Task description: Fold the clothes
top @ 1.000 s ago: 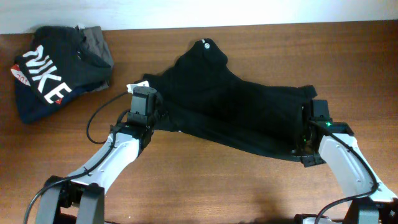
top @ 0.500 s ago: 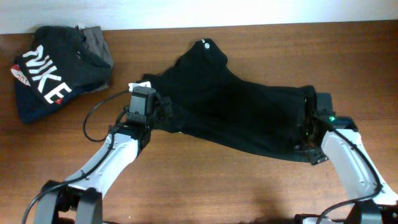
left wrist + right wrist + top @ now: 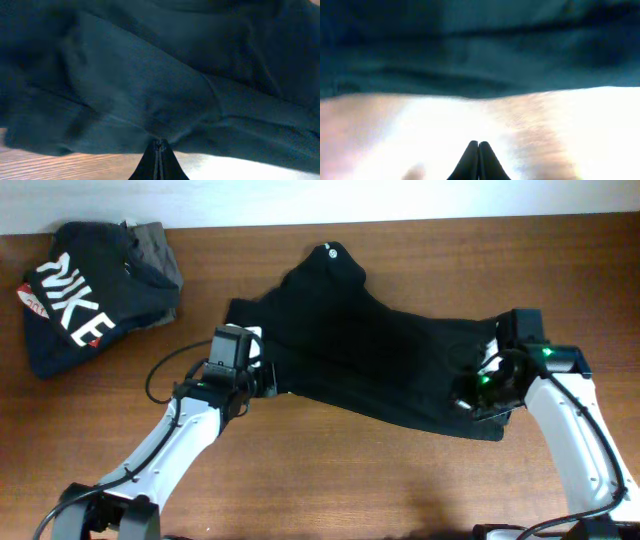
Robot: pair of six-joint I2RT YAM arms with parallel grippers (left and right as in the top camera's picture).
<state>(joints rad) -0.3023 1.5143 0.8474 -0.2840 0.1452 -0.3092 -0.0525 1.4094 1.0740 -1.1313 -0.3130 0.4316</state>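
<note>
The clothes (image 3: 370, 350), a black T-shirt with a small white round mark (image 3: 330, 249) at the collar, lie spread across the middle of the table. My left gripper (image 3: 265, 376) is at the shirt's lower left edge. In the left wrist view it (image 3: 159, 146) is shut, and creases in the fabric (image 3: 165, 90) run to its tips. My right gripper (image 3: 468, 395) is at the shirt's right end. In the right wrist view it (image 3: 478, 146) is shut over bare, brightly lit wood, with the dark fabric edge (image 3: 480, 75) lying just ahead and nothing between its fingers.
A dark garment with white NIKE lettering (image 3: 70, 305) lies at the back left on a grey folded garment (image 3: 160, 250). Bare wooden table (image 3: 350, 480) stretches along the front between the two arms. The table's back edge meets a white wall.
Both grippers opened and then shut again. The left one slid slightly toward the front onto the shirt's edge. The right one swung left over the shirt's right end.
</note>
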